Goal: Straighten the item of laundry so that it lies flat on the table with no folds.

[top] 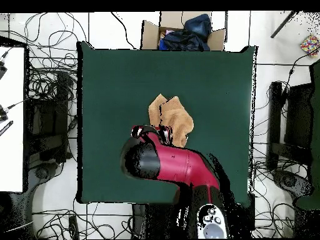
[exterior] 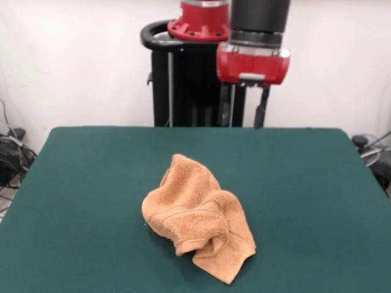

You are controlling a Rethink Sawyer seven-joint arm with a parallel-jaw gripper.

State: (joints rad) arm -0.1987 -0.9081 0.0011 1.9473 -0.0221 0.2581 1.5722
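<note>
The towel (exterior: 198,218) lies bunched mid-tabletop (exterior: 91,177) — folded over itself, one corner trailing toward the near edge. The arm (top: 172,164) hangs above it, apart; whether its fingers are open I cannot tell. Nothing flattened yet — all spreading remains.

Arm (exterior: 253,43): glossy red housings alternating with black cylindrical segments; grey band between black sleeve and red collar. Red flanged ring with dark bolt holes just beside it. Black pedestal (exterior: 183,85) behind, looped black cable. From overhead, crimson link (top: 178,165), grey button panel.
</note>
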